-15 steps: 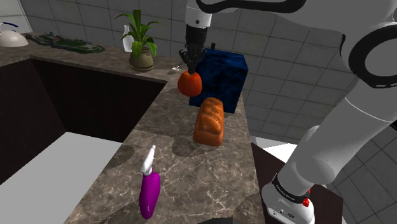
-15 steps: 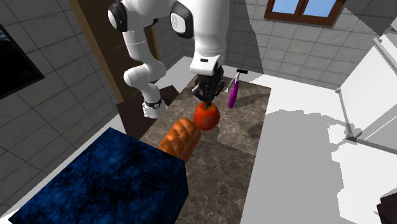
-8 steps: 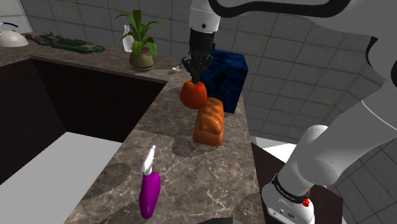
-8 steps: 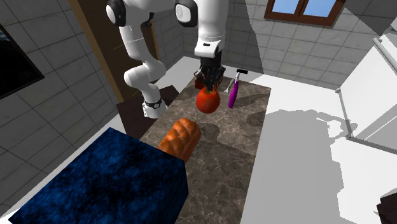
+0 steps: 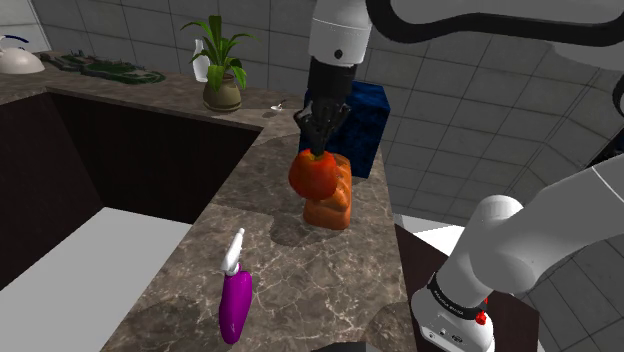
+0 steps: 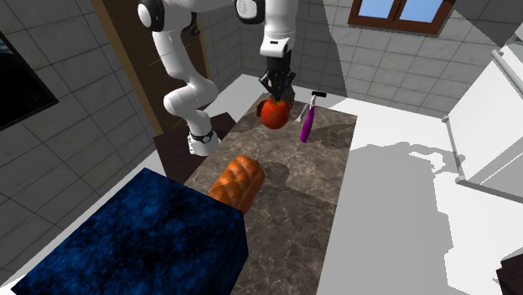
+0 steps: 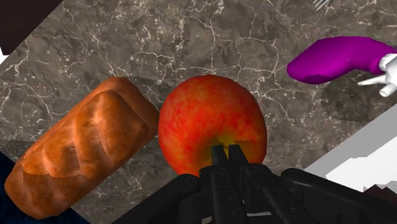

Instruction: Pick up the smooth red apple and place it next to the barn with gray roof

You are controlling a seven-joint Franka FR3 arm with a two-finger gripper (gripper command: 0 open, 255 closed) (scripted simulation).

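The black two-finger gripper (image 5: pixel 320 146) clasps the round red-orange apple (image 5: pixel 316 178), aloft at mid-frame. Pickup looks done; placement is left.

I can read no text, number, label or brand in this kitchen. The purple spray bottle (image 5: pixel 236 305) on the counter is plain. The white base of the arm (image 5: pixel 452 318) has a small red mark, too small to tell whether it is a sign.
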